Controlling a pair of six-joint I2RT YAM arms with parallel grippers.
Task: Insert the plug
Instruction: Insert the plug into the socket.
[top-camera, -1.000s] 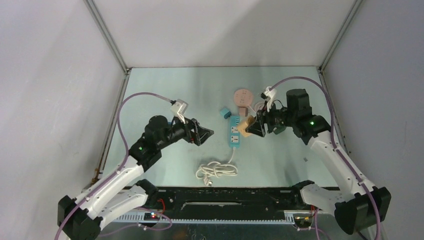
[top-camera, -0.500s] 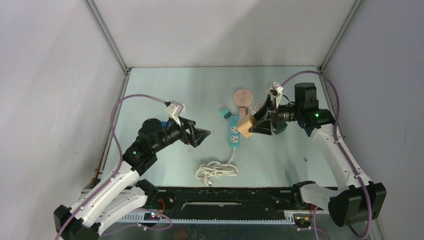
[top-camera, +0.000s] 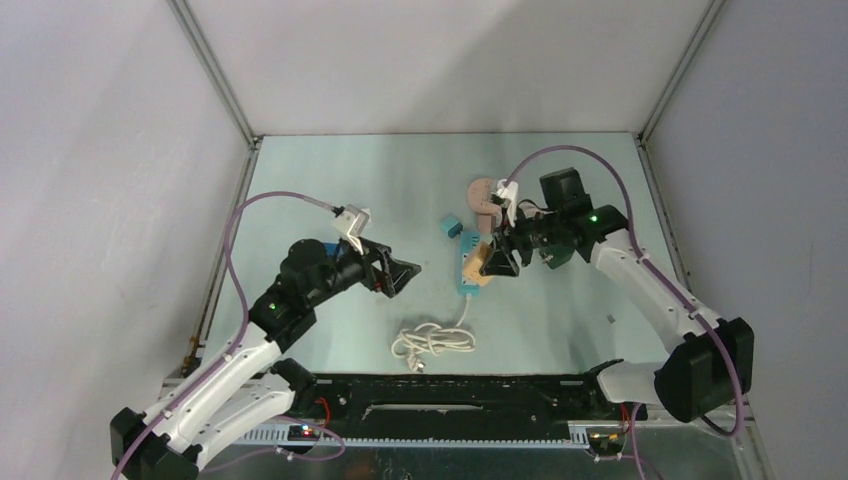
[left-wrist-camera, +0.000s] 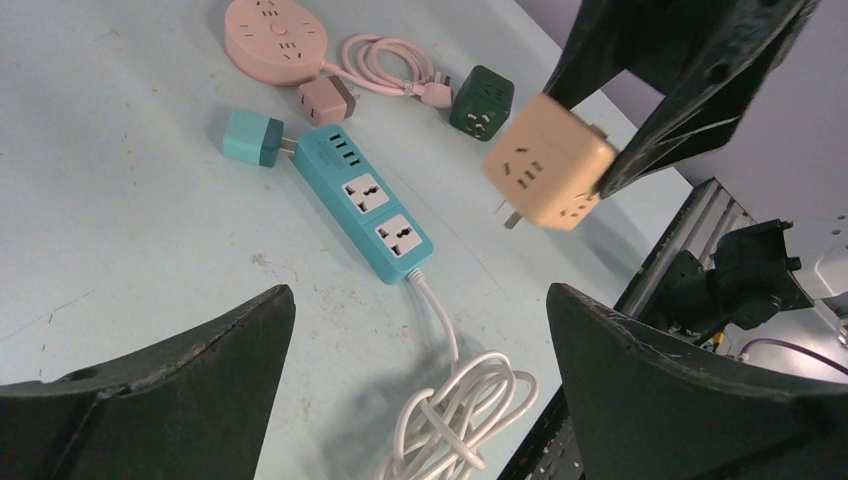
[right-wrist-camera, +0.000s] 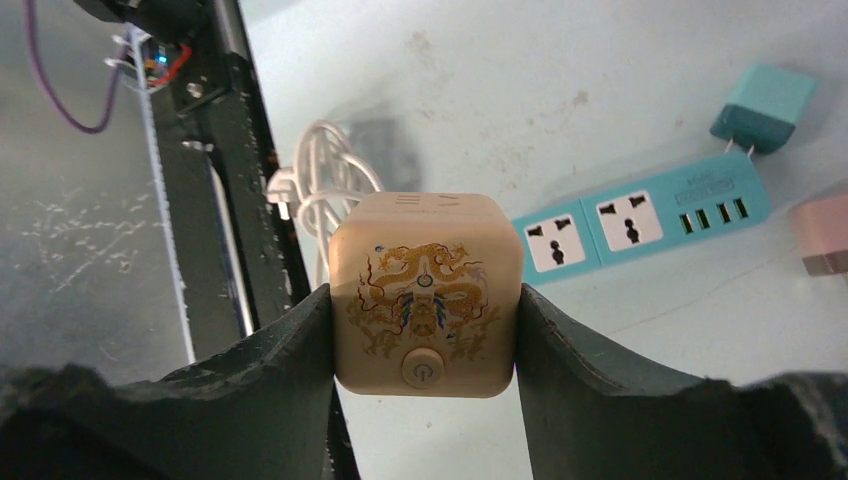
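Right wrist view: right fingers (right-wrist-camera: 290, 370) are clamped on the beige cube plug (right-wrist-camera: 425, 295), one pad on each side face, power button facing the camera. Plug is in the air, not on the surface (right-wrist-camera: 560, 60). Blue power strip (right-wrist-camera: 640, 220) lies below and beyond it: two universal sockets toward the cord end, USB ports at the other end.

Left wrist view shows prongs on the cube's underside pointing down toward the strip, visible gap between them. My read: not seated yet.

From above, the strip's long axis runs roughly near-to-far. The cube hangs over its near right edge, so the move looks like a short shift left plus a drop. Right arm is the nearer one. Left fingers (top-camera: 400, 270) are spread wide and empty, left of the strip and apart from it; they could brace the strip if it slides.

Clutter: white cord (top-camera: 432, 342) coiled on the near side, teal adapter (top-camera: 452, 226) just beyond the strip's far end, pink round socket (top-camera: 487, 192) farther back, green cube (left-wrist-camera: 481, 96) to the right of the strip. Nothing sits over the sockets.
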